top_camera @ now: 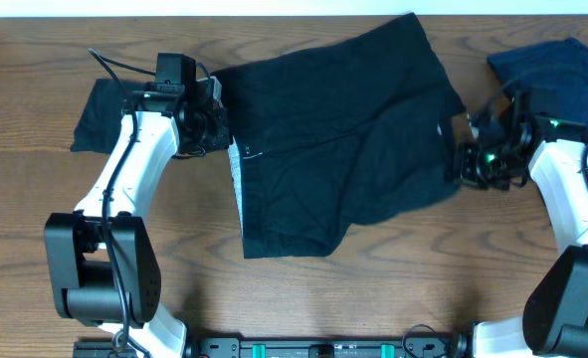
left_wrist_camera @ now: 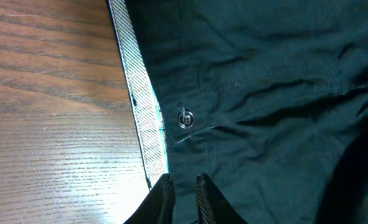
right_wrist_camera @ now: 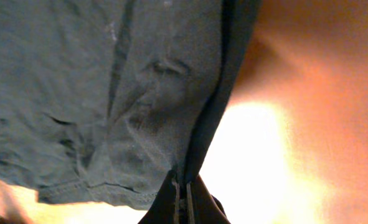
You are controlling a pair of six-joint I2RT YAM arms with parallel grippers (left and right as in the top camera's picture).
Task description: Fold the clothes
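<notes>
A large black garment lies spread across the middle of the table, its pale grey-white inner strip along the left edge. My left gripper is at that edge, slightly open; in the left wrist view its fingers are by the strip, below a metal button. My right gripper holds the garment's right edge. In the right wrist view the gripper is shut on a fold of the fabric, which hangs lifted off the table.
A navy blue garment lies at the back right behind my right arm. A small black garment lies at the left, beyond my left arm. Bare wooden table runs along the front.
</notes>
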